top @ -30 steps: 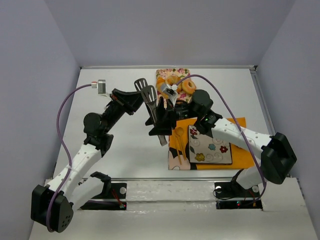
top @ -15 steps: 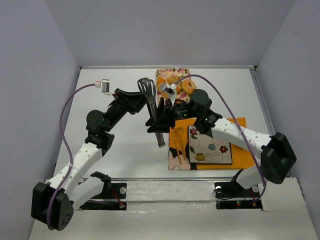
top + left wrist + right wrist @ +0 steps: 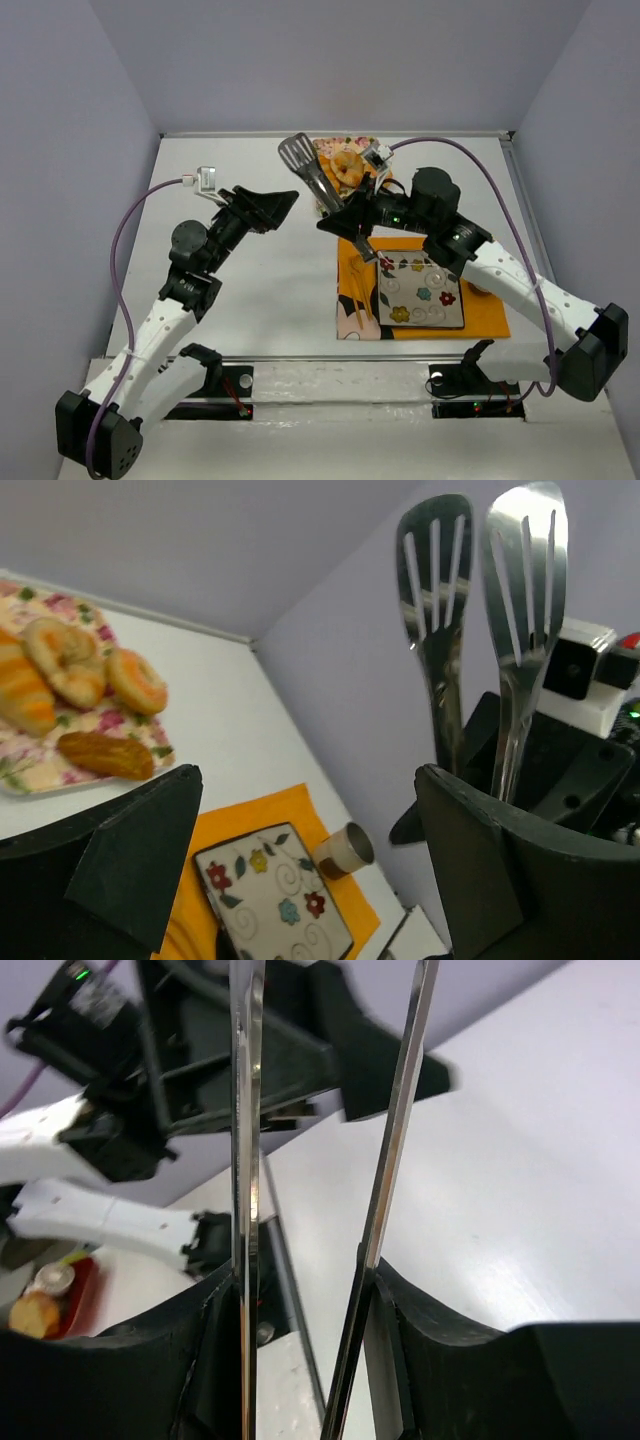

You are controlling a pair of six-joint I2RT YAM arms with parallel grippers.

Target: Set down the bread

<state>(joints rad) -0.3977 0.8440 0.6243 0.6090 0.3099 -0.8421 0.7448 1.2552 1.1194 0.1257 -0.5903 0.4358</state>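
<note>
Tongs (image 3: 300, 153), gaping, sit pinched in the right end effector (image 3: 300, 1285); the left end effector (image 3: 272, 207) hangs spread, empty. The bread (image 3: 137, 680) (smooth orange ring) lies on the tray (image 3: 60, 780) at the far edge of the worktop (image 3: 250, 290): lower the tongs astride it, then squeeze gently.

A: Any way to the tray (image 3: 350, 141) from the L side?

B: Tight. The tongs (image 3: 308, 170) in the R gripper (image 3: 345, 215) stuck up just beside the L gripper (image 3: 285, 203), crossing toward the tray's left edge in the top view.

A: And on the tray?

B: Crowded. The bread (image 3: 137, 680) touched the lumpy ring (image 3: 65, 655).

A: Room elsewhere?

B: Bare tabletop (image 3: 260, 290) left of the orange mat (image 3: 485, 315). The R forearm crossed the mat's far edge, and a small cup (image 3: 345, 848) sat near the plate (image 3: 420, 300).
</note>
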